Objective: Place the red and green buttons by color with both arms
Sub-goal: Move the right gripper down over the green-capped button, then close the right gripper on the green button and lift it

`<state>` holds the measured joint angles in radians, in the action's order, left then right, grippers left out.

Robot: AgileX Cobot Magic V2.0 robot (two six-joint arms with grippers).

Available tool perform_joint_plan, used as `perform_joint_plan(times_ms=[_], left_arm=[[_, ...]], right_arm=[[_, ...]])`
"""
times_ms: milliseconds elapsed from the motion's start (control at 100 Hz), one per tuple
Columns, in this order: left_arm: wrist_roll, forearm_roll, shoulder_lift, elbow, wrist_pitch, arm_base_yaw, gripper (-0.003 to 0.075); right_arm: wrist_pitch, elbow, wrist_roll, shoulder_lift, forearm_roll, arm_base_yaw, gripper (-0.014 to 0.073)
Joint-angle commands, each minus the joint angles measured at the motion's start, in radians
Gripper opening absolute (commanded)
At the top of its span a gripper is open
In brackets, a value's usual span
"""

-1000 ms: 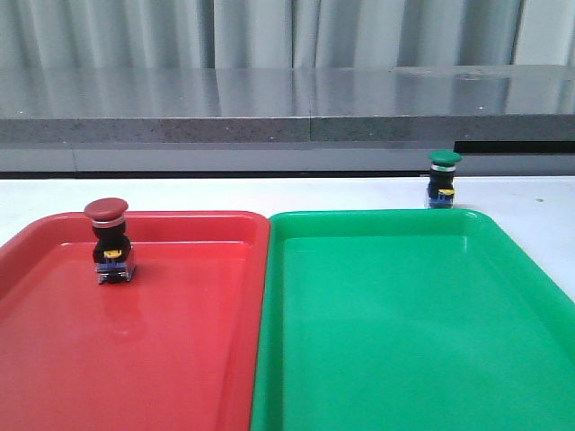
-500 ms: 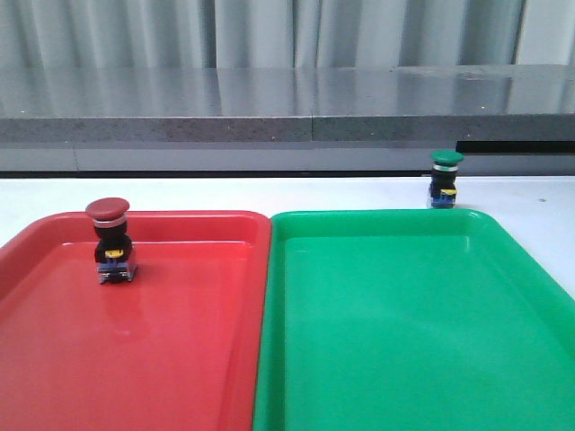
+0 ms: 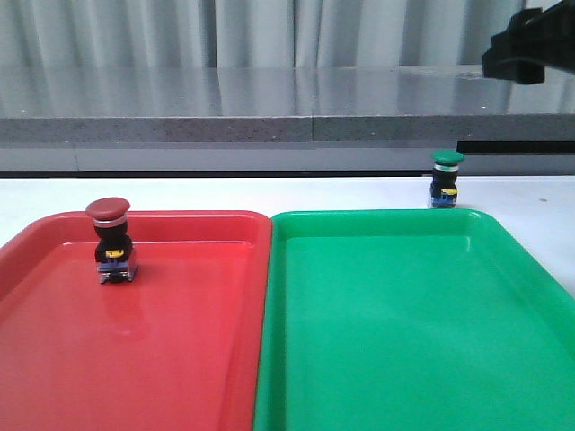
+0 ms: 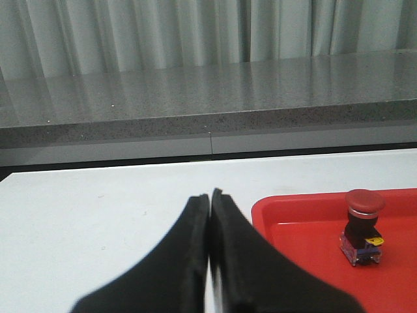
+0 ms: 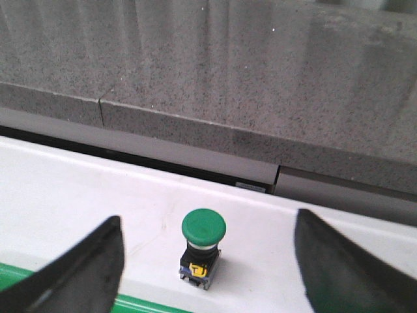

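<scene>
Sorting status: roughly half done, judging by how the two buttons lie now.
Left end effector (image 4: 210, 195): fingers pressed together with nothing between them, hanging over bare bench (image 4: 98, 195) just beside the red tray's outer edge; it does not show in the front view.
Red tray (image 3: 180, 220): on the left, its inner edge against the green tray.
Red button (image 3: 110, 240): upright inside the red tray, near the far left corner, standing on its blue base. This half of the task looks finished.
Green tray (image 3: 503, 242): on the right, holding nothing.
Green button (image 3: 446, 179): upright on the white bench just beyond the green tray's far rim, toward its right end, not inside. This half is left.
Right end effector (image 5: 205, 267): fingers spread wide, one on either side of the green button in the wrist view, well above it and touching nothing; in the front view only a dark part of that arm (image 3: 530, 45) shows at the top right corner.
Step in hand: most likely the approach to the green button.
Left to do: lower around the green cap or body, close, lift over the rim, and set the button down in the green tray.
Risk: the button is small and top-heavy, so an off-centre close could tip it.
</scene>
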<state>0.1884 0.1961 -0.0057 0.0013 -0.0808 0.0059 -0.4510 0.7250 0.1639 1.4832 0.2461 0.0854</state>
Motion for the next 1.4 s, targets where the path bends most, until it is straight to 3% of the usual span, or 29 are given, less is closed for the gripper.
perform_joint_plan(times_ms=[0, 460, 1250, 1390], left_arm=[[0.001, -0.008, -0.033, 0.025, 0.081, 0.002, -0.0019], [0.001, -0.008, -0.033, 0.025, 0.081, 0.002, -0.0019], [0.001, -0.008, -0.033, 0.025, 0.081, 0.002, -0.0019], [0.001, -0.008, -0.033, 0.025, 0.081, 0.002, -0.0019]], right_arm=[[-0.102, 0.032, -0.002, 0.021, 0.006, 0.0, 0.0645], [-0.205, 0.094, 0.01, 0.234, 0.006, 0.001, 0.0643], [-0.113, 0.417, 0.012, 0.502, 0.007, 0.044, 0.0641], [-0.075, 0.421, 0.012, 0.504, 0.007, 0.044, 0.0538]])
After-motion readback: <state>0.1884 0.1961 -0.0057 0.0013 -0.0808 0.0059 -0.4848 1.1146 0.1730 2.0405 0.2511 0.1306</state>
